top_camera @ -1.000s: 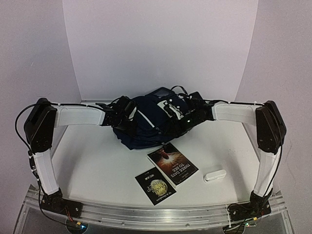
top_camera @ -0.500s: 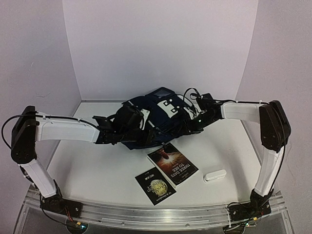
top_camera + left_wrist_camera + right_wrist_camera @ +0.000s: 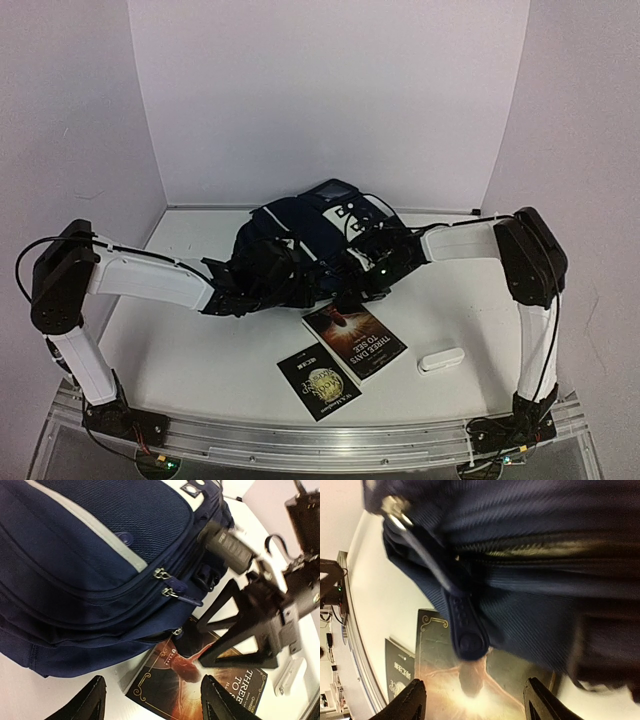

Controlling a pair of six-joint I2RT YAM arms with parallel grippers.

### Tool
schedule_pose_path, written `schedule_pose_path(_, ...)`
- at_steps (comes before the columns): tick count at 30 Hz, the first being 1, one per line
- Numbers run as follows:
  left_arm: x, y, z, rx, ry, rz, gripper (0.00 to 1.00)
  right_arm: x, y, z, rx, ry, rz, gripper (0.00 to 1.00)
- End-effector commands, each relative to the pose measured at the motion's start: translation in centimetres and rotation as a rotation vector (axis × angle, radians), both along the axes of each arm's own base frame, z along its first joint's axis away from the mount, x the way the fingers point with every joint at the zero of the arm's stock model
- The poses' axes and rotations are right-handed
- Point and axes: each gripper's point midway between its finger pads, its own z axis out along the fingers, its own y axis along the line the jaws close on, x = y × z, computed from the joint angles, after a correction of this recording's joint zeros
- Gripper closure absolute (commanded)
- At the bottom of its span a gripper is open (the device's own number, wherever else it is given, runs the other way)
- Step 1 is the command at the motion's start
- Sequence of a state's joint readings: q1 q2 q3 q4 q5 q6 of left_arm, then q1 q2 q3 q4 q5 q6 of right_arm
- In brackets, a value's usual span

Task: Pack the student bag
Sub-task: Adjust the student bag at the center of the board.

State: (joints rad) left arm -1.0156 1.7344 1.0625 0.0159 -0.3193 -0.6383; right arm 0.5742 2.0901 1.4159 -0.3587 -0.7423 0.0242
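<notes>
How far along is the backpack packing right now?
Nothing looks packed yet. The dark navy fabric backpack lies on the white table, and its front zippers look shut. In hand: the left tool and the right tool stand open at its front. Left to do: open it, then load the large dark book, the small black booklet and the small white block.

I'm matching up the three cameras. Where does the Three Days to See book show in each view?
Top external: the book lies in the centre, just nearer than the student bag.
Left wrist: bottom centre, at the bag's edge.
Right wrist: lower middle, behind the hanging zip pull.
Shared landmark: the student bag.
</notes>
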Motion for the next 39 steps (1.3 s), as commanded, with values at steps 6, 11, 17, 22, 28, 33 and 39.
schedule_pose_path(6,0.4,1.9,1.7,-0.089,-0.024,0.115,0.35,0.8,4.2,0.7,0.019,-0.133,0.045,0.31)
schedule_pose_path(11,0.3,2.5,1.6,-0.084,-0.026,0.128,0.35,1.8,4.3,0.1,-0.052,-0.21,0.016,0.31)
schedule_pose_path(17,0.3,2.9,2.0,-0.081,-0.043,0.133,0.35,0.1,5.2,1.5,-0.014,-0.207,0.059,0.31)
schedule_pose_path(22,0.2,3.2,2.4,-0.084,-0.055,0.132,0.35,1.0,3.1,2.8,-0.099,-0.341,0.027,0.29)
schedule_pose_path(28,0.6,3.0,2.5,-0.078,-0.065,0.127,0.35,3.1,3.3,2.4,-0.1,-0.425,-0.042,0.25)
schedule_pose_path(33,0.7,3.3,2.6,-0.075,-0.069,0.134,0.35,3.0,4.9,0.8,-0.051,-0.353,-0.038,0.25)
schedule_pose_path(39,1.0,3.9,2.6,-0.074,-0.067,0.142,0.35,1.5,7.2,3.0,0.072,-0.247,-0.02,0.3)
